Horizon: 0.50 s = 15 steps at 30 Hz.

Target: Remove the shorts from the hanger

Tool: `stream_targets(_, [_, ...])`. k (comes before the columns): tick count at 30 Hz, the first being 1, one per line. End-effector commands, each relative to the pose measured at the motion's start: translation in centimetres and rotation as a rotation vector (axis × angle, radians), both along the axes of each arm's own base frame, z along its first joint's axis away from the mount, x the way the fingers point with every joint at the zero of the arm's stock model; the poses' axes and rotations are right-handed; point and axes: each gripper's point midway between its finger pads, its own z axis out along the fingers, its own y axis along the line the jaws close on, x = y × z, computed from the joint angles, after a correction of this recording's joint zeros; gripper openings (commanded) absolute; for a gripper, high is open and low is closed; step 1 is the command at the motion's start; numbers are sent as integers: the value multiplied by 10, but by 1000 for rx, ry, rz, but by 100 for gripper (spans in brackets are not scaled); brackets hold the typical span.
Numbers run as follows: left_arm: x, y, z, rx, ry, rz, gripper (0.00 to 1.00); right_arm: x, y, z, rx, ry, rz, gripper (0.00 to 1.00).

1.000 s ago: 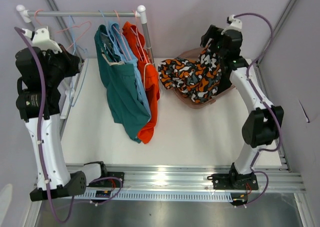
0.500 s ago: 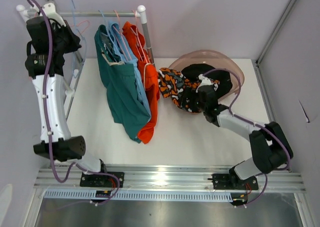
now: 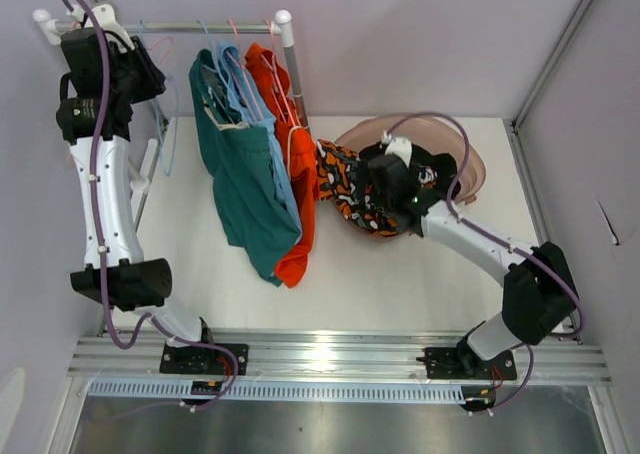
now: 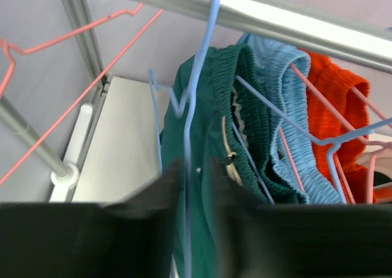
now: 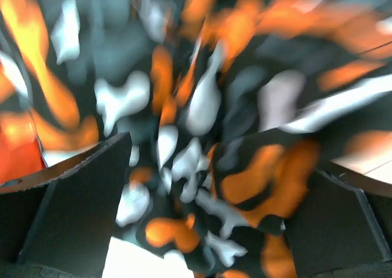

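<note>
Teal shorts [image 3: 240, 184], light blue shorts [image 3: 262, 114] and orange shorts [image 3: 303, 174] hang on hangers from the rail [image 3: 190, 26]. The black, orange and white patterned shorts [image 3: 345, 179] lie half over the rim of the pink basket [image 3: 468, 154]. My left gripper [image 3: 150, 74] is up at the rail. In the left wrist view its jaws [image 4: 195, 168] stand slightly apart around the wire of an empty blue hanger [image 4: 199, 76], beside the teal shorts [image 4: 214, 106]. My right gripper [image 3: 375, 189] hovers open over the patterned shorts [image 5: 208, 106], which fill the gap between its fingers [image 5: 79, 198].
Empty pink hangers [image 4: 73, 39] hang at the rail's left end, by the upright post [image 4: 30, 137]. The rail's right post [image 3: 290, 64] stands just behind the orange shorts. A white mat [image 3: 200, 274] covers the table in front of the hanging shorts.
My left arm moved toward the rail with the blue hanger and its jaws have loosened. My right arm swung from behind the basket to above the patterned shorts, which have shifted.
</note>
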Motion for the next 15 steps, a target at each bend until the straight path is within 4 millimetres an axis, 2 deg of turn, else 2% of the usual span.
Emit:
stream_targets(1, [-17,8,17,13,-47,49,47,32,-46,72,-197,-92,-181,99])
stream_targets(3, [-21,9,19,8,-51,52,65,50,-69,84,-281,-93,-267,100])
stream_targets(4, [-22,9,19,9,-51,53,68,53,-80,89,-322,-75,-283,99])
stream_targets(5, [-24,9,19,8,-51,57,69,63,-84,110,-300,-102,-309,99])
stream_targets(6, [-28,9,22,8,-57,58,70,69,-93,108,-315,-82,-336,99])
stream_targets(7, [-30,8,23,7,-62,60,71,69,-114,109,-342,-47,-384,99])
stream_targets(8, [-34,8,24,6,-65,65,71,73,-121,122,-329,-62,-417,99])
stream_targets(9, [-44,6,33,7,-88,64,71,72,-129,121,-345,-47,-439,100])
stream_targets(10, [-48,5,32,5,-91,64,71,68,-139,121,-363,-26,-463,99])
stream_targets(12, [-59,-1,35,-4,-108,46,71,59,-144,123,-353,-22,-469,99])
stream_targets(14, [-80,-11,48,-12,-159,13,71,50,-140,119,-318,7,-436,99])
stream_targets(15, [-91,-16,47,-17,-172,-2,71,41,-131,115,-244,33,-386,99])
